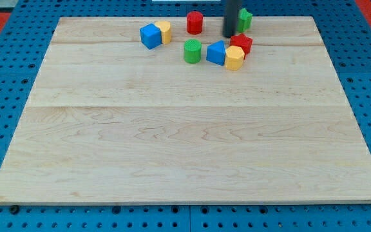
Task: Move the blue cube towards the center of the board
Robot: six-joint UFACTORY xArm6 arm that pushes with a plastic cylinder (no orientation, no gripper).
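The wooden table (185, 129) carries all the blocks along the view's top edge. There is no gripper; the dark rod (231, 16) comes down with my tip (229, 36) holding nothing, just above the red block (242, 43) and beside the green block (245, 19). The blue cube (150, 36) sits well to the view's left of my tip, touching a yellow block (164, 31). Nearby stand a red cylinder (194, 22), a green cylinder (192, 51), a second blue block (216, 52) and a yellow one (234, 58).

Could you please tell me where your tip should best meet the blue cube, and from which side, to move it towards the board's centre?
I have no claw, so I would push. Set my tip against the blue cube's face towards the view's top, slightly left of its middle. The yellow block touches its right side, and the centre lies below and right, so that approach probably avoids dragging the yellow block along.
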